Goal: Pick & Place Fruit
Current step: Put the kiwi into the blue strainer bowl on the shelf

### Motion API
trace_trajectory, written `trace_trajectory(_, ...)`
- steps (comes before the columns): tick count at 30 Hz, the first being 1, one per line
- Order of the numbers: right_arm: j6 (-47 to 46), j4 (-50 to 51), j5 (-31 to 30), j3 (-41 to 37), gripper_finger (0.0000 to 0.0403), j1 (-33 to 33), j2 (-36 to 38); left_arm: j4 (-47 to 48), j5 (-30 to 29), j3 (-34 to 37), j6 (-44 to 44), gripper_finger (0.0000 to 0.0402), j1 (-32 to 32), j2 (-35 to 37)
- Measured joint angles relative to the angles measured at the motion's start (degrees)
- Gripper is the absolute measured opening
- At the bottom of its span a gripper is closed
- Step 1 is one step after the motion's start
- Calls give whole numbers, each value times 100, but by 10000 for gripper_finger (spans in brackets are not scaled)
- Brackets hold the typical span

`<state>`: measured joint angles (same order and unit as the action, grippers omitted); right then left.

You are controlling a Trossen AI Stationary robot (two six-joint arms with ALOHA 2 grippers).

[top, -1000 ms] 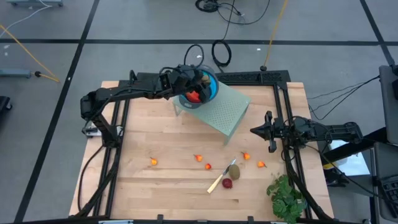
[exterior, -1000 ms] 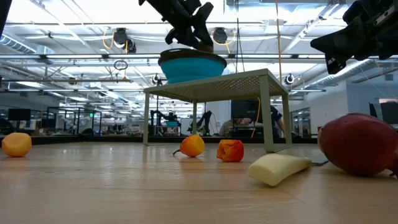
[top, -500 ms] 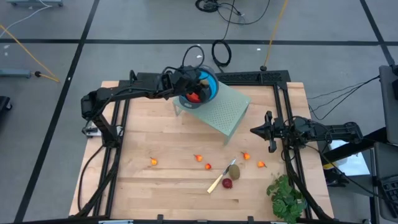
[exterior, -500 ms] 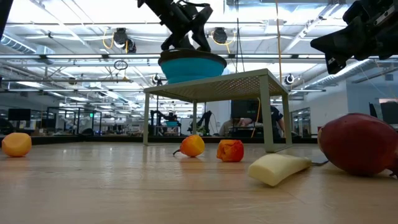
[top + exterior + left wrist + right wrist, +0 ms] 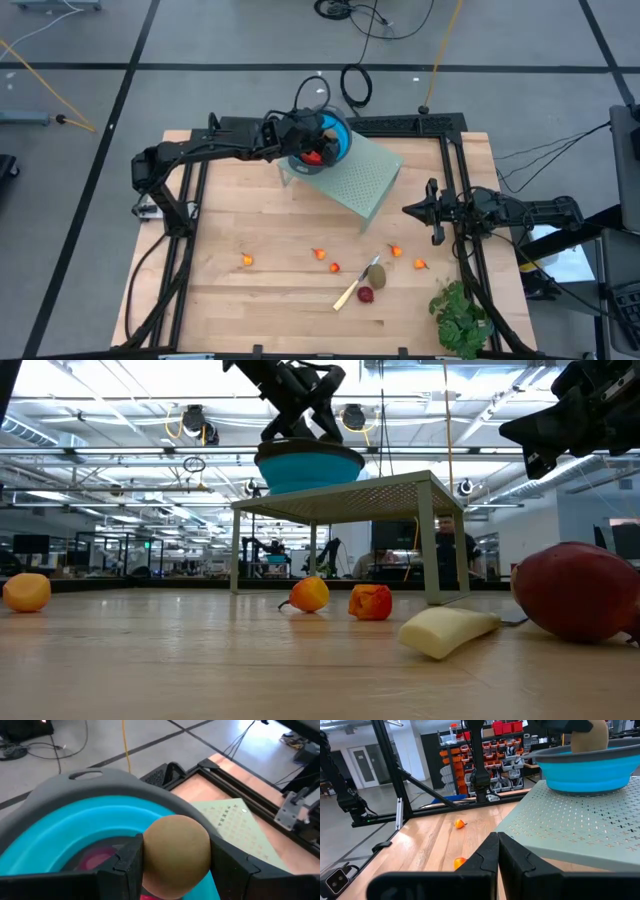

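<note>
We see the left claw (image 5: 175, 870) over the blue bowl (image 5: 75, 832) on the mesh stand (image 5: 355, 180), pinching a brownish oval fruit (image 5: 176, 849) above the rim. The right claw (image 5: 497, 851) waits pressed together at the bench's (image 5: 250, 310) right side. Another oval (image 5: 376, 274), a red ball (image 5: 366, 295) and small orange bits (image 5: 247, 259) lie on the bench by the knife (image 5: 352, 289).

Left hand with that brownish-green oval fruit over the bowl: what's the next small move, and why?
Probably open the left hand and let go. Its fingers grip the brownish-green oval fruit directly above the blue collapsible bowl on the pale green perforated metal stand, where red fruit already lies. The shut right hand waits aside.
</note>
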<state>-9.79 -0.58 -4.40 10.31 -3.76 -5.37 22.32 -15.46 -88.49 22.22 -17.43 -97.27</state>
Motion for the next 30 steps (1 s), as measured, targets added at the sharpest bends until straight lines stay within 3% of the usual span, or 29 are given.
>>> trace_trajectory(24, -1, -2, -2, 0, 0, -1, 2, -277, 45, 0, -115, 176, 15, -205)
trace_trajectory(30, -1, -2, 0, 0, 0, -1, 2, -275, 43, 0, -137, 214, 15, -205)
